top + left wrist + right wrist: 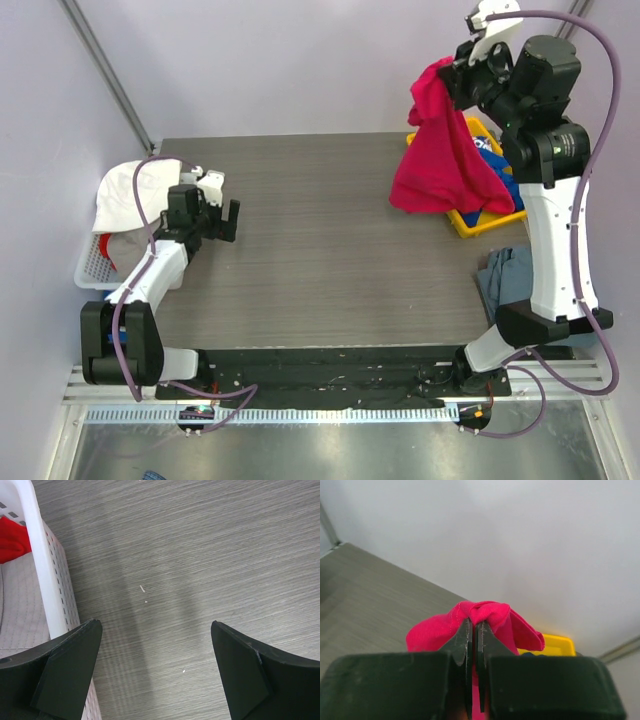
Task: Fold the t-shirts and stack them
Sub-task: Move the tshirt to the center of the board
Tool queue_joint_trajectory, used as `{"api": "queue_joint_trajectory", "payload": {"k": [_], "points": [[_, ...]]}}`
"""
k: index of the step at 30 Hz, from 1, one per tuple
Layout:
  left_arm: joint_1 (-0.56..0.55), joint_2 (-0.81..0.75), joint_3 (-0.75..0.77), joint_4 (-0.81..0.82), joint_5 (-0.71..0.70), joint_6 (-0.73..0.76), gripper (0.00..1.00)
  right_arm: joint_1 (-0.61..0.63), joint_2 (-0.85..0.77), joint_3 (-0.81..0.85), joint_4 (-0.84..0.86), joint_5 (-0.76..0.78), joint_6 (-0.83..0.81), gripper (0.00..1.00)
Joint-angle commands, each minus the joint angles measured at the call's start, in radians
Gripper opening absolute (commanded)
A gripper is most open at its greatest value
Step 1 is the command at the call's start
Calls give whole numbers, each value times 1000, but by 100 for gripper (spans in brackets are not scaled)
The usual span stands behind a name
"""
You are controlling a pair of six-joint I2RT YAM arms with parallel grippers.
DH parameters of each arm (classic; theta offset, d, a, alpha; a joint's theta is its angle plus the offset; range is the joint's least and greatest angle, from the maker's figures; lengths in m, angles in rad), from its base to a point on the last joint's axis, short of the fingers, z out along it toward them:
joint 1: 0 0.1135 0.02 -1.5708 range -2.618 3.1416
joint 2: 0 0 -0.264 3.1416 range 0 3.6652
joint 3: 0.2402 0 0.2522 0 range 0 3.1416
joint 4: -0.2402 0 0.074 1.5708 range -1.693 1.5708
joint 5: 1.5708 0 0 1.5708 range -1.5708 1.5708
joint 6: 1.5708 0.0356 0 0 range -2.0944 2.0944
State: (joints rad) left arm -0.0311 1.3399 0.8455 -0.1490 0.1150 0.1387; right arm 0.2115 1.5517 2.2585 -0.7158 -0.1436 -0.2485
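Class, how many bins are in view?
2: white basket at the left edge; yellow bin at the right rear, partly behind the pink shirt. No others show.

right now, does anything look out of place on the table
A grey-blue shirt lies crumpled at the table's right edge, outside the yellow bin. The pink shirt hanging from the right hand looks fine.

Grey wood tbl (pixel 320 230), pale walls (pixel 280 60)
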Motion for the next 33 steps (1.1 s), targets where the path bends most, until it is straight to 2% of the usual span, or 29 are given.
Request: {"api": "queue_joint_trajectory", "payload": {"k": [1,8,9,15,21,25,31,33], "points": [[-7,7,40,48,-21,4,96,28,-19,10,75,-210,97,1],[-13,18,38,52,-34,4,96,39,-2,13,145,-483,323,1],[-13,19,37,52,-35,4,95,40,1,6,163,-546,394,1],[-15,10,32,51,-41,15,95,51,10,-73,360,-732,658,1],[-15,16,29,51,-41,16,95,103,24,-119,429,-731,680,1],[-16,18,29,52,-46,16,95,158,53,-197,533,-761,759,1],[-16,2,27,54,-61,18,95,267,139,-246,494,-746,712,1],[-16,-8,20,55,-67,21,95,301,156,-241,452,-707,648,1]]}}
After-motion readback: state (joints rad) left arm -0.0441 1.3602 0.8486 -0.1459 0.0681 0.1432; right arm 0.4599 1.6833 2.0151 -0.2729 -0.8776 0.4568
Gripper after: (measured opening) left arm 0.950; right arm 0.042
